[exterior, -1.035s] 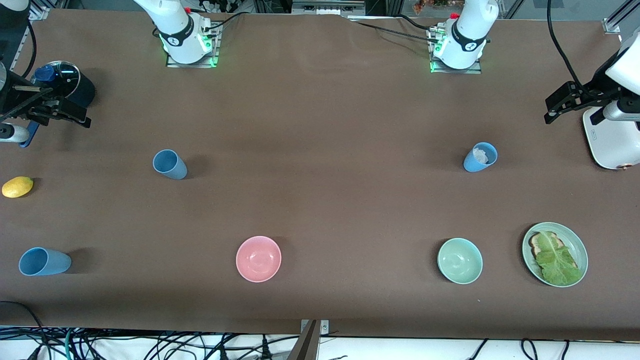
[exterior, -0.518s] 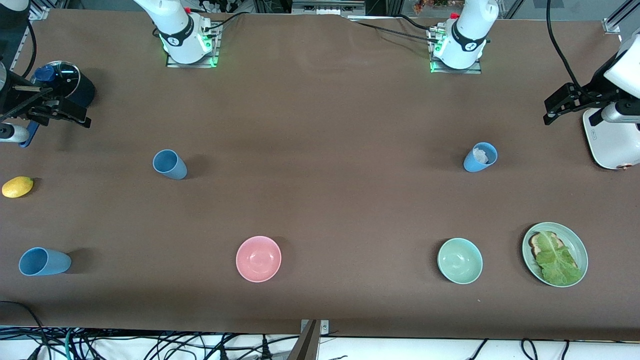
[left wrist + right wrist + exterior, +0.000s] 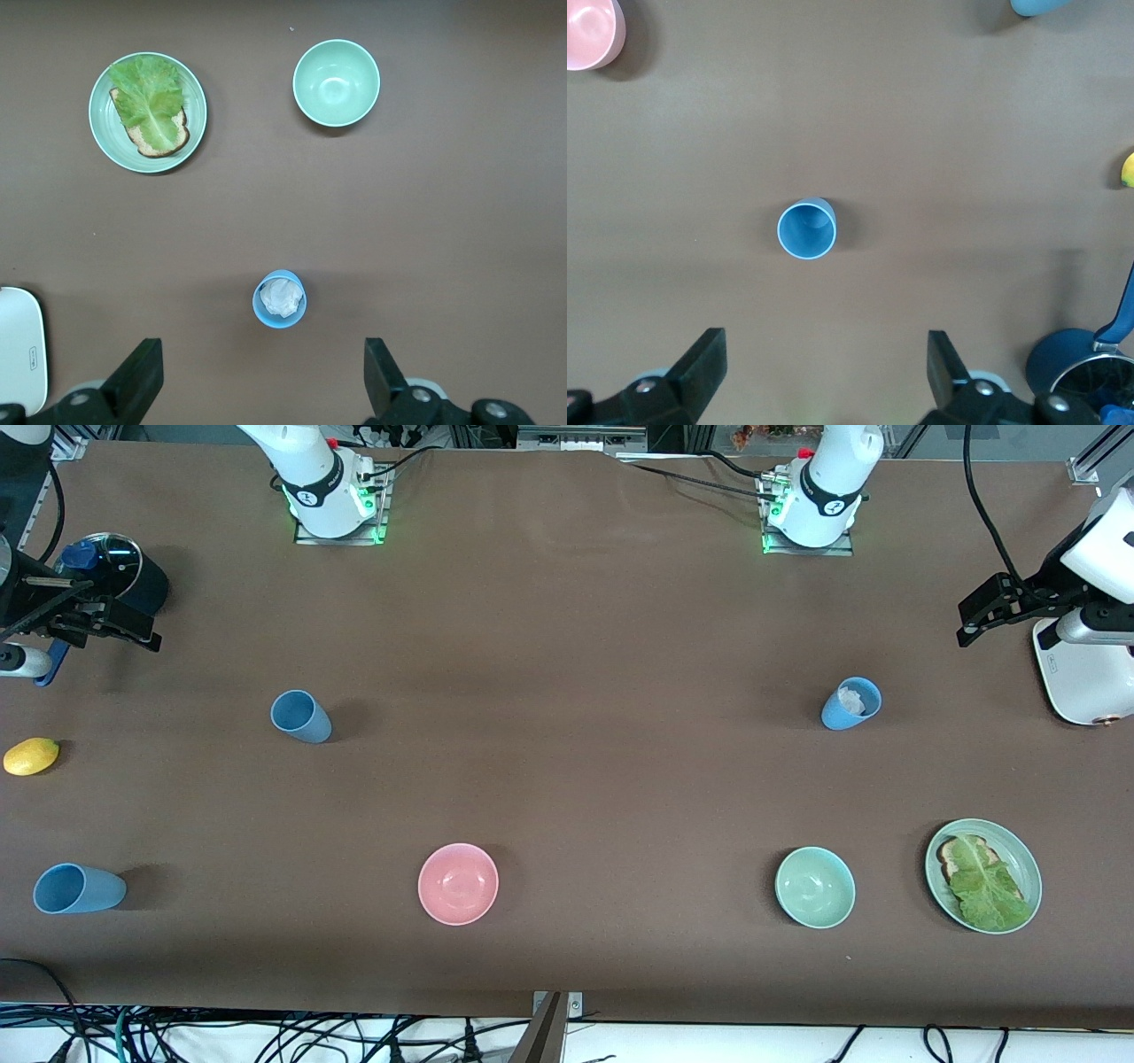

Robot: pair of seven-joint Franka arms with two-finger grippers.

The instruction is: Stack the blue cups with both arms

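Note:
Three blue cups sit on the brown table. One (image 3: 301,716) is upright toward the right arm's end and also shows in the right wrist view (image 3: 806,229). A second (image 3: 78,888) lies nearer the front camera at that end. The third (image 3: 850,703), toward the left arm's end, holds a crumpled white wad and also shows in the left wrist view (image 3: 280,298). My right gripper (image 3: 124,627) is open and empty, up over the table's end by the saucepan. My left gripper (image 3: 974,615) is open and empty, up beside the toaster. Both also show in their wrist views (image 3: 824,376) (image 3: 261,381).
A navy lidded saucepan (image 3: 120,571) and a lemon (image 3: 31,755) lie at the right arm's end. A white toaster (image 3: 1076,677) stands at the left arm's end. A pink bowl (image 3: 458,883), a green bowl (image 3: 815,887) and a lettuce plate (image 3: 1026,859) sit near the front edge.
My left gripper has drifted slightly toward the table's middle. The right gripper and the cups have not moved.

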